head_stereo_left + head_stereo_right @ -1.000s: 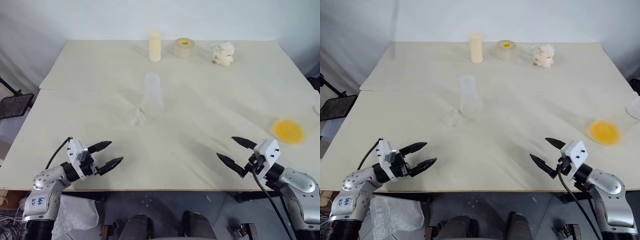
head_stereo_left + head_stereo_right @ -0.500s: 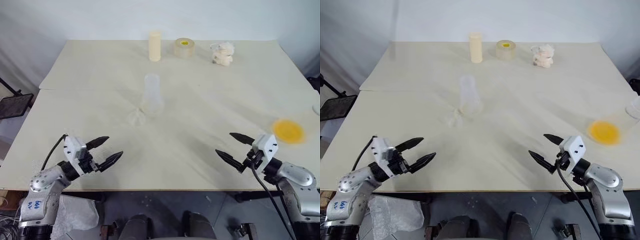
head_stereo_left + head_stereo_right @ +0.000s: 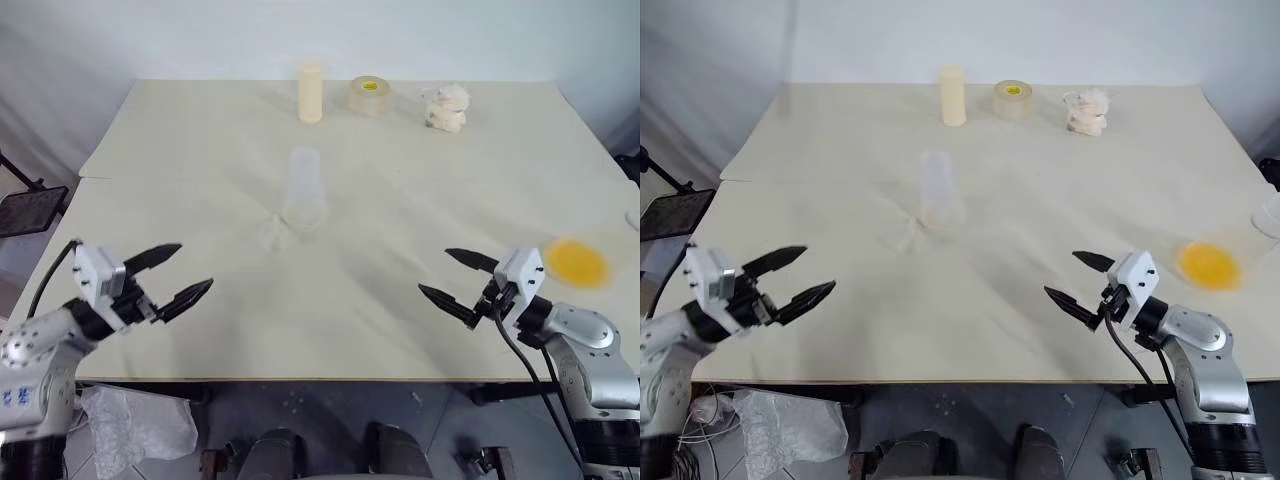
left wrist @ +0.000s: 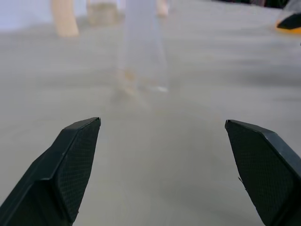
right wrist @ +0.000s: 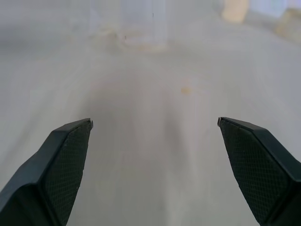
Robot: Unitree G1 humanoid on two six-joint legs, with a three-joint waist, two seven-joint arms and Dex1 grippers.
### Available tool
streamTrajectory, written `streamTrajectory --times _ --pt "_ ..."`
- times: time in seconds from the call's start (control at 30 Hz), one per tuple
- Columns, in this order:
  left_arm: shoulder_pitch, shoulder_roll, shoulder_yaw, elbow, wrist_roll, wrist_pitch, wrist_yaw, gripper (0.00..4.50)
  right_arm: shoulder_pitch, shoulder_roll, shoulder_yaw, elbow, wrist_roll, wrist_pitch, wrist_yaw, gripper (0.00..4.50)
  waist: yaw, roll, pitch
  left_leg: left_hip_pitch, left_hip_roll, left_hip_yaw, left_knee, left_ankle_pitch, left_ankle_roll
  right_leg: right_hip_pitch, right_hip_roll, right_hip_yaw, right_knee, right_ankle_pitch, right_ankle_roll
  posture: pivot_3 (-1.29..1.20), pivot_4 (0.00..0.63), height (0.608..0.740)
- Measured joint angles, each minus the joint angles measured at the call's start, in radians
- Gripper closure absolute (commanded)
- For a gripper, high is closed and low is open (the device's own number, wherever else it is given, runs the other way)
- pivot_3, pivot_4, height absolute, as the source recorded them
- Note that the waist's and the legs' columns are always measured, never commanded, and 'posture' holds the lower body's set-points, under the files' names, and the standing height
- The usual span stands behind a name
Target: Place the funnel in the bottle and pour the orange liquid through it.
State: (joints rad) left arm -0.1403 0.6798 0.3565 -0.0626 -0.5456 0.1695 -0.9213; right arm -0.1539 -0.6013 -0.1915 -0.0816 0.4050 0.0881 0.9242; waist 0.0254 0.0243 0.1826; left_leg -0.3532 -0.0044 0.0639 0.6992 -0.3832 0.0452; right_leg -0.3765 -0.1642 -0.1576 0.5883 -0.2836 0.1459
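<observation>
both arms lift since before, left gripper (image 3: 172,272) and right gripper (image 3: 459,277) wide open, empty; approach funnel (image 3: 272,234) low, avoid bumping bottle (image 3: 304,187).

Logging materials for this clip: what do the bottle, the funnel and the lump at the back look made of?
Bottle: clear, colourless plastic, since the table shows through it. Funnel: see-through, faintly whitish plastic, probably thin. Lump: white and fluffy, perhaps cotton or plush; it cannot be told.

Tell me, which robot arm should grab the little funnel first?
Probably the left. The funnel lies left of the bottle, nearer the open left gripper than the open right gripper.
</observation>
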Motion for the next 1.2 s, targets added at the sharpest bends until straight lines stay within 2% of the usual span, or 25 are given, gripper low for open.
streamTrajectory --times 0.23,0.37,0.5,0.73,1.03,1.13,1.2 --pt "-0.348 -0.017 -0.168 0.295 0.104 -0.026 -0.054 0.0 -0.007 0.022 0.017 -0.077 0.015 0.025 -0.042 0.03 -0.002 -0.001 0.001 -0.001 -0.002 0.001 0.0 0.0 0.0 -0.001 0.002 -0.002 0.0 0.0 0.0 0.0 0.15 0.74" --pt "-0.64 -0.118 -0.233 0.632 0.194 -0.149 -0.076 0.0 0.026 0.032 0.024 -0.139 0.021 0.045 -0.069 0.03 0.004 -0.005 0.003 -0.003 -0.005 0.002 0.001 0.0 -0.001 -0.001 0.002 -0.004 0.0 0.0 0.0 0.0 0.15 0.74" --pt "-0.813 -0.181 -0.269 0.873 0.261 -0.27 -0.096 0.0 0.056 0.041 0.027 -0.176 0.023 0.048 -0.094 0.03 -0.006 -0.007 0.003 -0.002 -0.005 0.004 -0.001 0.0 -0.001 -0.002 0.002 -0.004 0.0 0.0 0.001 0.0 0.15 0.74" --pt "-0.961 -0.273 -0.298 1.166 0.353 -0.407 -0.097 0.0 0.085 0.055 0.027 -0.216 0.023 0.05 -0.138 0.03 -0.006 -0.011 0.006 -0.005 -0.004 0.005 -0.001 0.0 -0.001 -0.005 0.002 -0.005 0.001 0.0 0.001 0.0 0.15 0.74" --pt "-1.068 -0.332 -0.295 1.319 0.436 -0.454 0.058 0.0 0.119 0.062 0.028 -0.256 0.023 0.05 -0.178 0.03 0.0 -0.013 0.007 -0.007 -0.005 0.005 0.001 0.0 0.0 -0.006 0.002 -0.005 0.001 0.001 0.001 0.0 0.15 0.74" --pt "-1.079 -0.338 -0.283 1.333 0.437 -0.452 0.078 0.58 0.125 0.062 0.028 -0.262 0.023 0.05 -0.185 0.0 -0.002 -0.013 0.007 -0.007 -0.005 0.004 0.001 0.0 0.0 -0.007 0.002 -0.005 0.002 0.001 0.001 0.0 0.15 0.74" --pt "-1.087 -0.35 -0.273 1.336 0.436 -0.443 0.067 1.21 0.125 0.062 0.028 -0.262 0.023 0.05 -0.19 0.0 -0.002 -0.014 0.007 -0.007 -0.005 0.005 0.001 0.0 0.0 -0.007 0.002 -0.005 0.002 0.001 0.001 0.0 0.15 0.74"
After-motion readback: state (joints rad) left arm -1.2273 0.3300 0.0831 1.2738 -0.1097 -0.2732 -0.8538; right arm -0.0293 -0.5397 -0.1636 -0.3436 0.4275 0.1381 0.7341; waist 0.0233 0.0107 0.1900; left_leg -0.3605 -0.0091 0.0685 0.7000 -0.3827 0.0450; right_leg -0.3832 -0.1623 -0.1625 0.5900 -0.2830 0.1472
